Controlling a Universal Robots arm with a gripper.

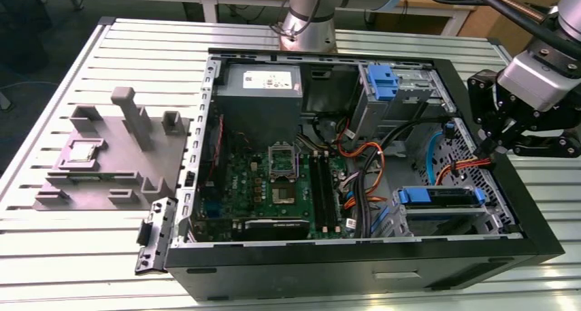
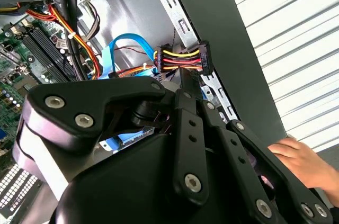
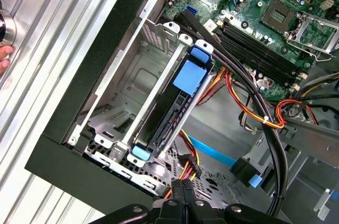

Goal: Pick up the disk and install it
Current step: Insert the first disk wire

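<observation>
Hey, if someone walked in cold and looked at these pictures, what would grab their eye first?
Probably the open computer case on the slatted table, green motherboard exposed. Next, the blue-framed disk sitting in the bay at the case's corner nearest the exterior view's right, with the black gripper poised over that edge.

Colours inside the open computer case

Black case (image 1: 363,267), green motherboard (image 1: 272,182), blue disk carrier (image 3: 188,75), red, yellow and orange wires (image 3: 238,105), black claw (image 1: 494,137), pale slatted counter (image 1: 73,243).

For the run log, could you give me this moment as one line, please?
gripper: over case's exterior-view-right edge, nothing visibly held | disk: in drive cage, blue carrier showing | hand: beside case
</observation>
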